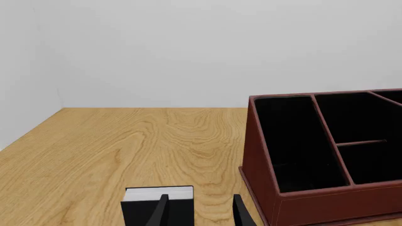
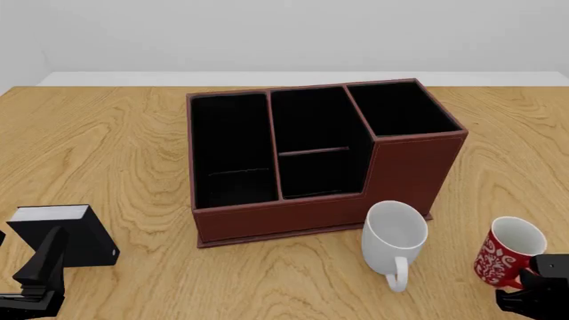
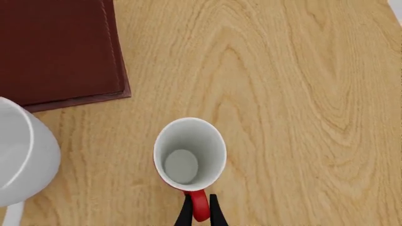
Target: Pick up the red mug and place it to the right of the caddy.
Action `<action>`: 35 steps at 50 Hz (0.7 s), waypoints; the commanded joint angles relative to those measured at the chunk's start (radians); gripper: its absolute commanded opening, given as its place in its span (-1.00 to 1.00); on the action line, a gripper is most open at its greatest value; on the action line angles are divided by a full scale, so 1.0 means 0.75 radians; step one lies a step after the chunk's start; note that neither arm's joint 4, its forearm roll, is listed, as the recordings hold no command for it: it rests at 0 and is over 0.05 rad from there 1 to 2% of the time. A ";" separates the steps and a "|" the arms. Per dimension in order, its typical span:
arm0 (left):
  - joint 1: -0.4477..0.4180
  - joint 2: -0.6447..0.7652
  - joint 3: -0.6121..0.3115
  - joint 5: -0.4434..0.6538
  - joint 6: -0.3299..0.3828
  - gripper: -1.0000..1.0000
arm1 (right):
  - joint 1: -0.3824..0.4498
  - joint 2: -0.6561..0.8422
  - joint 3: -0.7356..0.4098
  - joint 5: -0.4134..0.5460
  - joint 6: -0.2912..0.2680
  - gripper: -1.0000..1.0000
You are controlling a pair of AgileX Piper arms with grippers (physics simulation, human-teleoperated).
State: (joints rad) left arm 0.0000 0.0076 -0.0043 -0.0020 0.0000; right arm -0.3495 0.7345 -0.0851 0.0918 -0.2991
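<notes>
The red mug with white swirls stands upright near the front right of the table, to the right of and nearer than the caddy. From above in the right wrist view, the red mug shows its white inside. Its red handle sits between the two fingers of my right gripper, which is shut on it. In the front view my right gripper is at the mug's handle at the bottom right corner. The caddy's corner lies up and to the left of the mug. My left gripper is open and holds nothing.
A larger plain white mug tilts between the caddy's front and the red mug, handle toward me. A small black box with a white top sits at the front left, right by my left gripper. Bare wood lies right of the caddy.
</notes>
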 commanded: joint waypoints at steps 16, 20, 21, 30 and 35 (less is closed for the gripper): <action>0.000 0.000 0.000 0.000 0.000 1.00 | 0.078 -0.222 -0.220 0.259 0.148 -1.00; 0.000 0.000 0.000 0.000 0.000 1.00 | 0.095 -0.174 -0.258 0.223 0.163 -1.00; 0.000 0.000 0.000 0.000 0.000 1.00 | 0.097 -0.159 -0.270 0.212 0.165 -1.00; 0.000 0.000 0.000 0.000 0.000 1.00 | 0.153 0.000 -0.397 0.102 0.262 -1.00; 0.000 0.000 0.000 0.000 0.000 1.00 | 0.155 0.112 -0.454 0.020 0.261 -1.00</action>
State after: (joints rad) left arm 0.0000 0.0076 -0.0043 -0.0020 0.0000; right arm -0.2540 0.7067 -0.3299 0.1869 -0.1539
